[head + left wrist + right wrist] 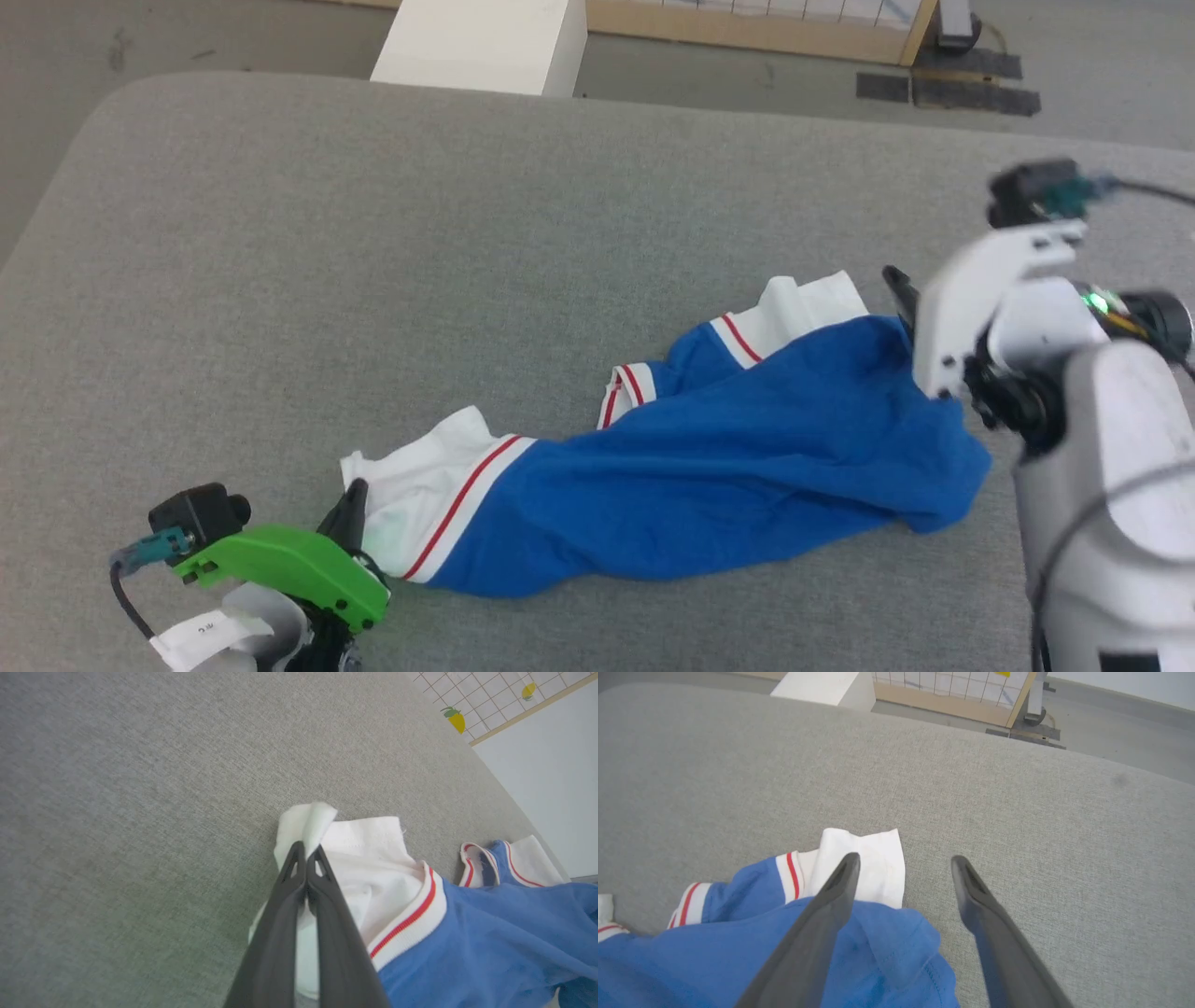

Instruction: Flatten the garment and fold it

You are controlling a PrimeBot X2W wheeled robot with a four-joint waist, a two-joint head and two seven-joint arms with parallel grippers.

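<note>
With left gripper (306, 849) clamped shut on the garment's (728, 467) white sleeve at near left, pinning that end for a stretch. And with right gripper (906, 858) spread wide, empty, straddling the bunched blue edge at right, probably lining up a pinch. Lying rumpled lengthwise across the grey tabletop (467, 233).

Nothing can be read. A white tag (201, 635) carries dark marks, too small and blurred to make out.

Left claw (307, 847) clamped on white sleeve (369, 858) of garment (467, 942).
</note>
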